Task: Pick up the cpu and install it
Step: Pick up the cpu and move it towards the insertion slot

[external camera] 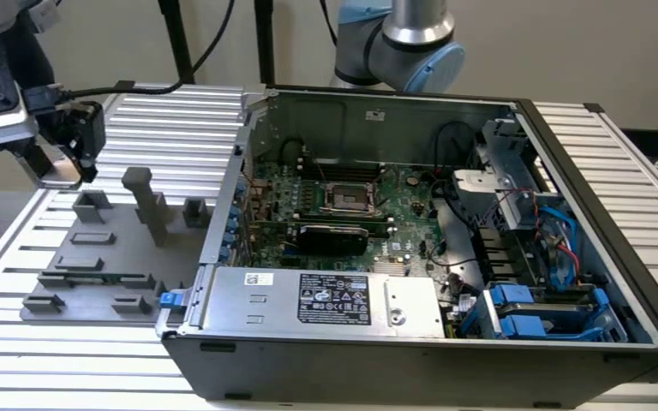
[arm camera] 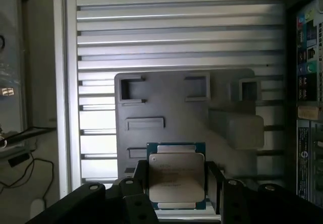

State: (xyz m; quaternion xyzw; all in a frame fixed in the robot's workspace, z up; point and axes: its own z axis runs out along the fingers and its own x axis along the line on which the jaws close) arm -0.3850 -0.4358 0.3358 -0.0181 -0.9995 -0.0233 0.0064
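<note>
Pincer [external camera: 61,167] hangs at about ten o'clock in the exterior view, raised over the far end of a gray fixture plate [external camera: 89,287] that lies on the ribbed metal bench [external camera: 78,368]. In the wrist view its two black fingers [arm camera: 141,179] are pressed against opposite edges of the cpu [arm camera: 176,176], pinching it. The chip's silvery lid faces the camera, a thin green border shows around it, and the plate's empty holders sit behind it. At three o'clock from the plate stands the open computer case [external camera: 421,364], touching or just beside the plate's edge. Inside it, the motherboard [external camera: 403,193] carries the dark square socket [external camera: 346,197] near the centre, well apart from the pincer. The silver labelled power-supply box [external camera: 318,300] lies at six o'clock of the socket.
</note>
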